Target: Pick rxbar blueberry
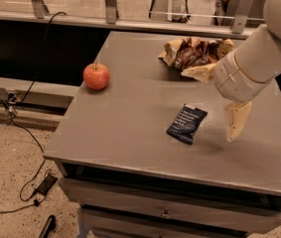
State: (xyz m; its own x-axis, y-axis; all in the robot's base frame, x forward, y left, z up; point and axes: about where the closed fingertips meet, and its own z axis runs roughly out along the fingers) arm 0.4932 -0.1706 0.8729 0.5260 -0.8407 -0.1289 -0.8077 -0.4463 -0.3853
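Note:
The rxbar blueberry (186, 123) is a small flat dark navy bar with white text. It lies on the grey table (130, 118), right of centre and toward the front. My gripper (209, 105) hangs just right of and above the bar, at the end of the large white arm coming in from the upper right. It is open and empty. One cream finger (237, 120) points down beside the bar, and the other (199, 72) reaches left in front of the snack bag. Nothing touches the bar.
A red apple (96, 76) sits near the table's left edge. A wrinkly brown-and-tan snack bag (192, 52) lies at the back right, partly behind my arm. A railing runs behind the table. Cables lie on the floor at the left.

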